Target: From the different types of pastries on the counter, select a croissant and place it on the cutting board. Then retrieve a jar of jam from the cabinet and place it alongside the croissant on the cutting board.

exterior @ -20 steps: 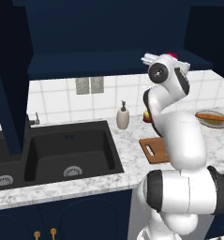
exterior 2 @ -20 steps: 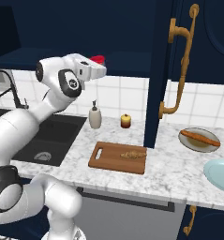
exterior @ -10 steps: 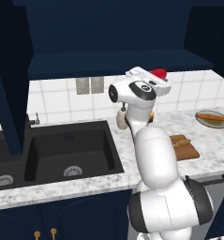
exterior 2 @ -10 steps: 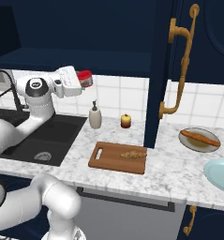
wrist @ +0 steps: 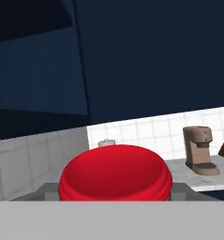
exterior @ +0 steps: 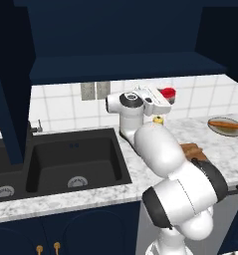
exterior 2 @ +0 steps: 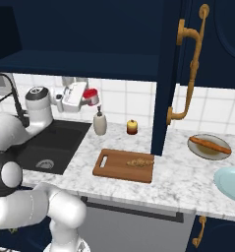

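Croissant (exterior 2: 140,162) already lies on the cutting board (exterior 2: 114,167); the jar of jam (exterior 2: 91,96) is clamped in the gripper (exterior 2: 92,97), aloft at the board's ten o'clock, still to be set down.

Soap dispenser (exterior 2: 100,123), blue plate (exterior 2: 230,182)

Arm: you're reaching level above the counter's height, elbow bent.
Gripper (exterior 2: 91,97): you're clamping its fingers on a jar.

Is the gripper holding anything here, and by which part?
Yes: the gripper holds the jar of jam, its fingers on opposite sides of the jar, above the counter.
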